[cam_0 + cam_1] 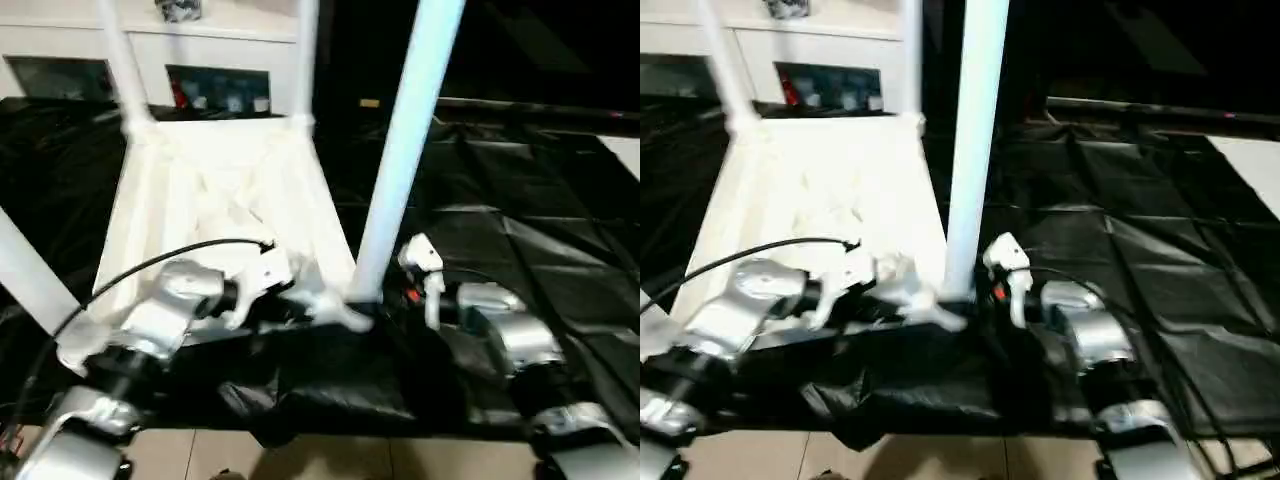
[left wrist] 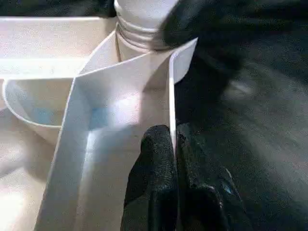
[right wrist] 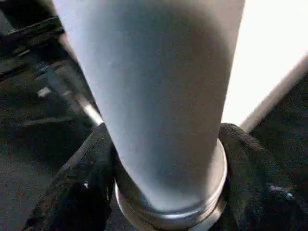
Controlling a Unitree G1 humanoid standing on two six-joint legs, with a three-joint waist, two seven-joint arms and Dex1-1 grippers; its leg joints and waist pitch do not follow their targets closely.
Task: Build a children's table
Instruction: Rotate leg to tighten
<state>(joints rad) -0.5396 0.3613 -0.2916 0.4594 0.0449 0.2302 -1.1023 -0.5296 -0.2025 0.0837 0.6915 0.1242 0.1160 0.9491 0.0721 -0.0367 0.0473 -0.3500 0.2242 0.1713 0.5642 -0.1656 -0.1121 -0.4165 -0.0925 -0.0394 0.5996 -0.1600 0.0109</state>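
The table is nearly built, the last leg being seated. The left gripper (image 2: pixel 174 159) pinches the thin side wall of the upturned table top (image 1: pixel 215 185), steadying it. Just beyond those fingers, the near leg (image 1: pixel 405 150) stands in its corner socket, and the right gripper (image 3: pixel 163 192) cups its base, fingers on both sides (contact unclear). Next, I judge, comes twisting or pressing it home. Beyond, two far legs (image 1: pixel 125 60) already stand. The wrist views reveal socket and grip; the eye views the whole.

Left gripper (image 2: pixel 174 144) jaws pinched together; right gripper (image 3: pixel 163 192) jaws partly open and closing; both forearms reaching forward.
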